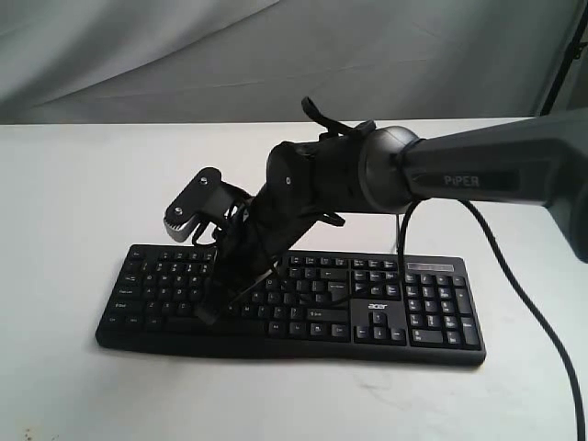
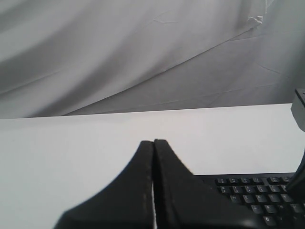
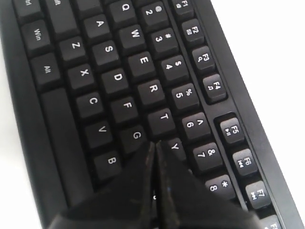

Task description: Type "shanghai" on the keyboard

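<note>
The right arm (image 1: 478,175), marked PIPER, stretches above the keyboard (image 1: 423,312) and bends down over its letter keys. The keyboard lies flat on the white surface (image 1: 73,184), long side facing the exterior camera, with the acer logo beside the number pad. The right claw (image 3: 155,145) is pinched narrow, fingers pressed together with nothing between them. Its tip sits at the keyboard's letter block, just beside the G key (image 3: 137,135), T key (image 3: 164,116) and Y key (image 3: 175,147); I cannot tell whether it touches a key. The left claw (image 2: 153,143) is also narrow and empty, held over bare surface off the keyboard's end.
</note>
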